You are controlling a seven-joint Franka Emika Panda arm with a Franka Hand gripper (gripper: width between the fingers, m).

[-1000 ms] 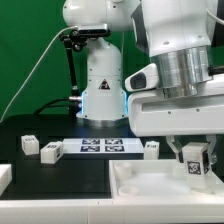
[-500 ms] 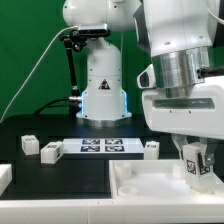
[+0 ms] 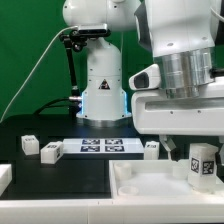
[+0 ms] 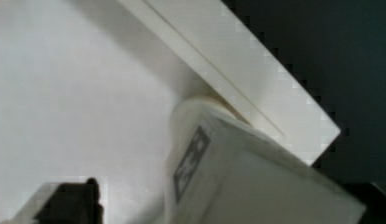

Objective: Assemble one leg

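Hardly shifted since a moment ago, the pincer [image 3: 203,172] is open around the leg [image 3: 203,160], lower right of the frame, over the white panel [image 3: 140,185]; other small blocks [image 3: 50,150] sit mid-left on the table [image 3: 60,175].

On the worktop [image 3: 60,175], the marker board [image 3: 100,146] lies in front of the robot base [image 3: 103,90]. 2 loose blocks [image 3: 28,143] lie off its end at the exterior view's left. A third block [image 3: 151,148] sits just beside its other end. The panel [image 3: 150,185] lies nearer the camera, at the exterior view's right. The leg [image 3: 203,160] sits between the fingers of the tool [image 3: 202,172], over the panel's far right part.
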